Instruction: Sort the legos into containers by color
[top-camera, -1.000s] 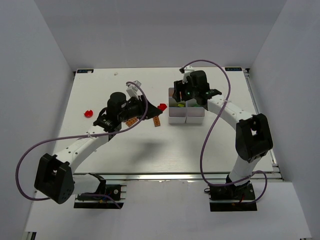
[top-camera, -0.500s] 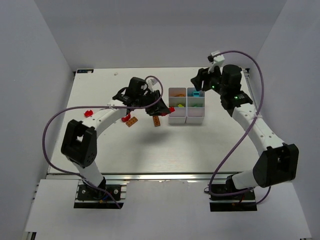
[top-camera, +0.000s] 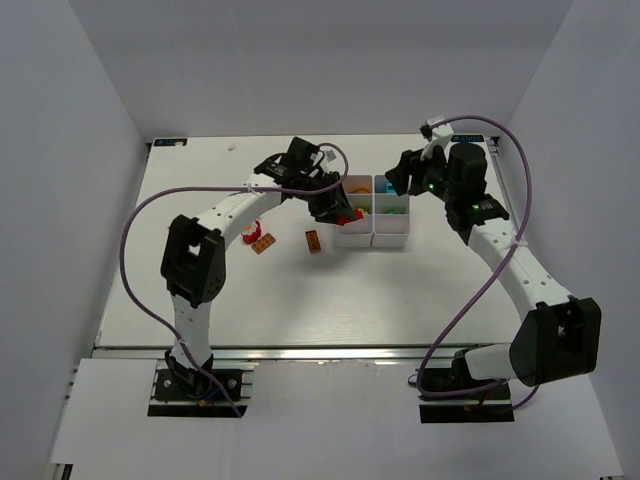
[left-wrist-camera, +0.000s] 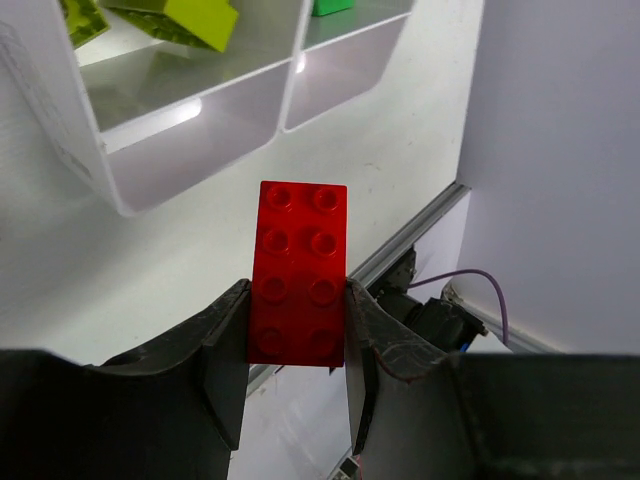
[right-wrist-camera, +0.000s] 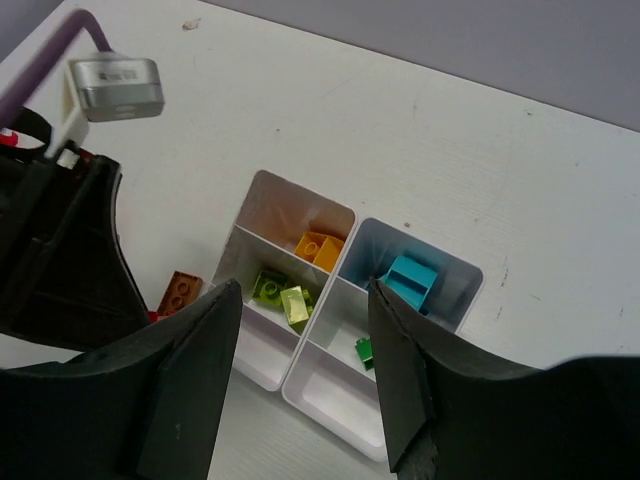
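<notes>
My left gripper (top-camera: 338, 208) is shut on a red two-by-four lego (top-camera: 350, 215) at the left side of the white six-compartment container tray (top-camera: 390, 238). The left wrist view shows the red lego (left-wrist-camera: 300, 270) clamped between both fingers, just short of the tray's wall (left-wrist-camera: 190, 110). My right gripper (top-camera: 395, 178) hovers open and empty behind the tray's right column. From the right wrist, the tray (right-wrist-camera: 345, 385) holds orange legos (right-wrist-camera: 320, 248), yellow-green legos (right-wrist-camera: 283, 295), a teal lego (right-wrist-camera: 412, 278) and a small green lego (right-wrist-camera: 365, 350).
Two brown legos (top-camera: 263, 242) (top-camera: 313, 240) lie on the table left of the tray. A red piece (top-camera: 250, 232) shows beside the left forearm. The left arm stretches across the table's back left. White walls enclose the table.
The left arm has swung right, carrying the red lego from mid-table to the tray's left side. The right gripper has pulled back from over the tray toward the back right.
</notes>
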